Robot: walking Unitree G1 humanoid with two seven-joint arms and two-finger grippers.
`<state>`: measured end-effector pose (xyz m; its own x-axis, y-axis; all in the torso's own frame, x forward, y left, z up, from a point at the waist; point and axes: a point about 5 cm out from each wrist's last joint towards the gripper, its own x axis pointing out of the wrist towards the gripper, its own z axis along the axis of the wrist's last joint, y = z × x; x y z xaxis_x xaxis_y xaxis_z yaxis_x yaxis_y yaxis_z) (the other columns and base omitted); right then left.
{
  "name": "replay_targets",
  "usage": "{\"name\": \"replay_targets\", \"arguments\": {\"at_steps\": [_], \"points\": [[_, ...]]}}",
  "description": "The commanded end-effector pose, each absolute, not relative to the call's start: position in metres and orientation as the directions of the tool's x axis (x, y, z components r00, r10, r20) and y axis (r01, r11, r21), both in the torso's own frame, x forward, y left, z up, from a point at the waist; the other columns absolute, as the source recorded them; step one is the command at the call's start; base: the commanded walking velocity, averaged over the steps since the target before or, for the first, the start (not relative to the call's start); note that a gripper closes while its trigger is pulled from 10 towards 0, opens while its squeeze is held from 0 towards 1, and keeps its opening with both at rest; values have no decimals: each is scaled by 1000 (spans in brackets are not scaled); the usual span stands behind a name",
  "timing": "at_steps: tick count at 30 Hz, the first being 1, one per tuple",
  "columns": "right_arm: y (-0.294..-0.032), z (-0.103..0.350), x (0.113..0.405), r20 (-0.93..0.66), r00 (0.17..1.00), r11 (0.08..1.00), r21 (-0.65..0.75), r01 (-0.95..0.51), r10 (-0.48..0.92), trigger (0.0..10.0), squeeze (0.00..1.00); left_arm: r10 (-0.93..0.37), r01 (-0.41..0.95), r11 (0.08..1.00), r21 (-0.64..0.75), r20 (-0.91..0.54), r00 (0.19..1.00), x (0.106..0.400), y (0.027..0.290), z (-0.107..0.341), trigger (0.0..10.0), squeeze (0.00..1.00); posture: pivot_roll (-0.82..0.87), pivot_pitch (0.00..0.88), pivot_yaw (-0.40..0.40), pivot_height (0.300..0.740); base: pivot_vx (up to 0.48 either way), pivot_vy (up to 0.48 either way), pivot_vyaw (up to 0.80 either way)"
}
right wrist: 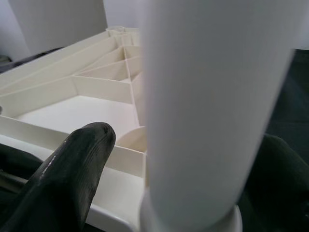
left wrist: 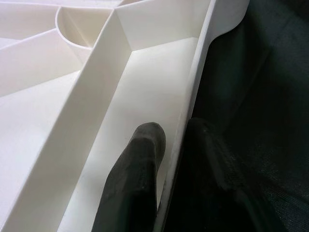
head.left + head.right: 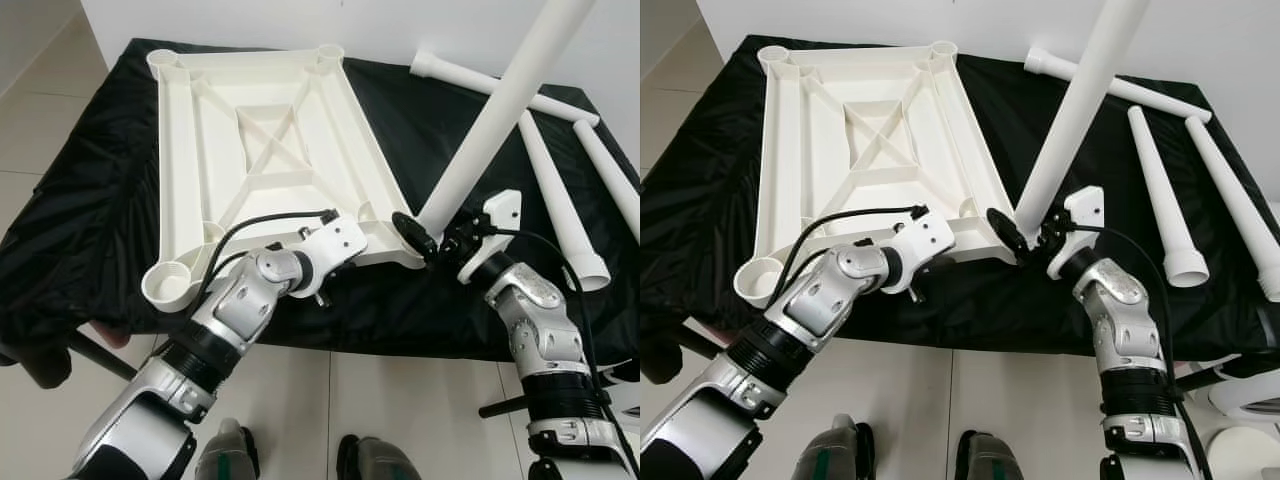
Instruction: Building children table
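Upside down, the white tabletop (image 3: 262,150) lies w/ its ribbed underside up on a black cloth (image 3: 90,200) over a bench, near corner sockets facing the robot. Right gripper (image 3: 432,243) is open around a white leg (image 3: 500,110), fingers either side of its lower end; the leg stands tilted, its foot at the near right corner socket. Left gripper (image 2: 166,159) pinches the tabletop's near rim, one finger (image 2: 133,179) inside the channel, the other outside on the cloth side. Three more legs (image 3: 555,190) lie on the cloth to the right, well apart from the tabletop. Tiled floor (image 3: 320,400) below.
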<state>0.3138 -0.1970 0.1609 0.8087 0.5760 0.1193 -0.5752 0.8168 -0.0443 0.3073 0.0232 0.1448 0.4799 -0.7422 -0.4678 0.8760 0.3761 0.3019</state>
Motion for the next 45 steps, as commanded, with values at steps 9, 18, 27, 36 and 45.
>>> {"name": "replay_targets", "arguments": {"at_steps": [9,18,27,36,45], "points": [[-216,163,319,123,819,827,-53,-559,561,10000,0,-782,902,311,299,-460,421,300,13,147,10000,0,-13,68,-35,740,0,0,0],[-220,163,322,140,812,824,-53,-565,566,0,0,-781,903,309,298,-463,420,300,13,146,10000,0,-15,75,-36,740,0,0,0],[-215,160,317,159,807,819,-19,-574,569,0,0,-780,904,309,295,-465,418,300,13,145,10000,0,-18,82,-36,740,0,0,0],[-193,161,312,189,848,862,15,-506,495,10000,0,-779,903,311,295,-465,420,300,14,146,10000,0,-18,91,-39,740,0,0,0],[-176,162,316,179,928,941,31,-336,326,10000,0,-779,904,311,294,-466,419,300,14,146,10000,0,-18,94,-38,740,0,0,0]]}}
